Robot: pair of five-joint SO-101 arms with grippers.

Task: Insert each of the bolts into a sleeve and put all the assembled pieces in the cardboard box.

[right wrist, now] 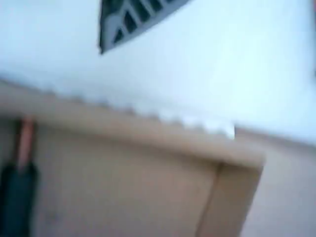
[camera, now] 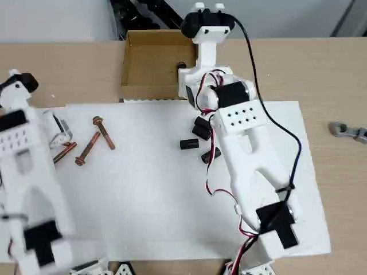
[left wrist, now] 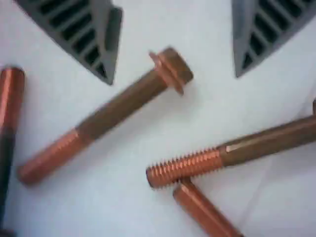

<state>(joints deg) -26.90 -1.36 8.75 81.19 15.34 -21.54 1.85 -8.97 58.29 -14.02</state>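
Observation:
Over the left side of the white mat [camera: 149,200], my left gripper [left wrist: 173,74] is open just above a copper bolt [left wrist: 113,111], which lies between its fingers [left wrist: 94,34]. Two more bolts [left wrist: 232,153] [left wrist: 202,212] lie beside it. From above the bolts [camera: 104,132] [camera: 87,149] [camera: 64,152] rest by that gripper [camera: 60,134]. Four black sleeves [camera: 189,144] [camera: 200,129] [camera: 209,156] lie mid-mat. My right gripper [camera: 186,86] hangs at the cardboard box [camera: 152,63] and stands open [right wrist: 207,54] and empty. A bolt in a sleeve [right wrist: 19,187] lies inside the box.
The right arm [camera: 252,154] stretches across the mat's right half, with wires trailing beside the sleeves. A metal wrench [camera: 347,132] lies on the wooden table at the far right. A fourth copper piece [left wrist: 10,98] shows at the edge of the left wrist view.

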